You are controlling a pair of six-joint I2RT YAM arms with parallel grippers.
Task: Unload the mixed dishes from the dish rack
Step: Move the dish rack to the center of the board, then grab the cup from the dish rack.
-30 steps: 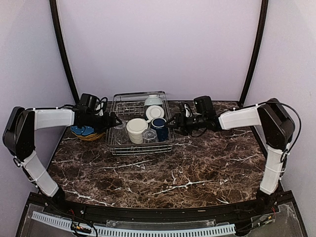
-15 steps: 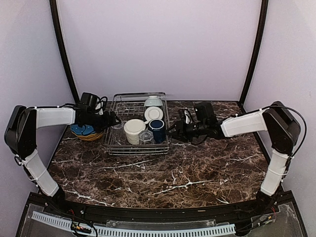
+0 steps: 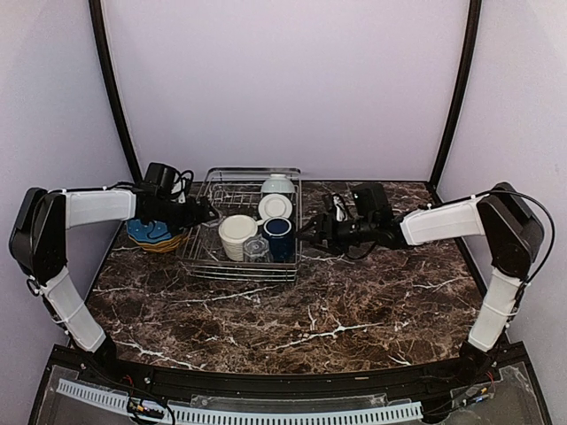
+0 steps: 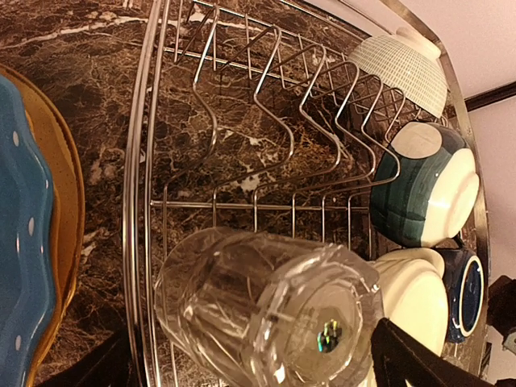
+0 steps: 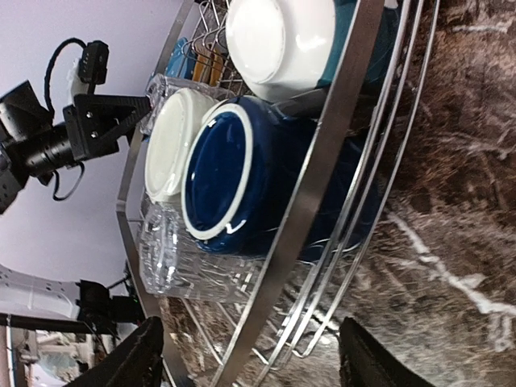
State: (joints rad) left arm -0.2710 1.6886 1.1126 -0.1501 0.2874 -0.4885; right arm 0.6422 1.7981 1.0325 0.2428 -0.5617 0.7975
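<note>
The dish rack [image 3: 199, 263] stands at the back of the table and holds cream and white bowls [image 3: 236, 235], a dark blue mug [image 3: 277, 232] and clear glasses [image 3: 255, 248]. My left gripper [image 3: 205, 215] reaches in from the rack's left side. In the left wrist view it [image 4: 258, 363] is open, with an upside-down clear glass [image 4: 266, 310] between its fingers and a gap on the left side. My right gripper [image 3: 306, 235] is at the rack's right wall. It [image 5: 254, 359] is open astride the rack's rim [image 5: 322, 161], beside the mug [image 5: 218, 173].
A blue dotted plate [image 3: 151, 232] lies on a yellow plate [image 4: 68, 218] on the table, just left of the rack. A teal and white bowl [image 4: 423, 185] and a ribbed white bowl [image 4: 403, 68] lean at the rack's far end. Dark marble table [image 3: 337, 301] lies in front.
The rack has slid left towards the plates as my right arm drew back a little to the right. The right jaws narrowed on the rim, then widened. The left jaws opened wider around the glass.
</note>
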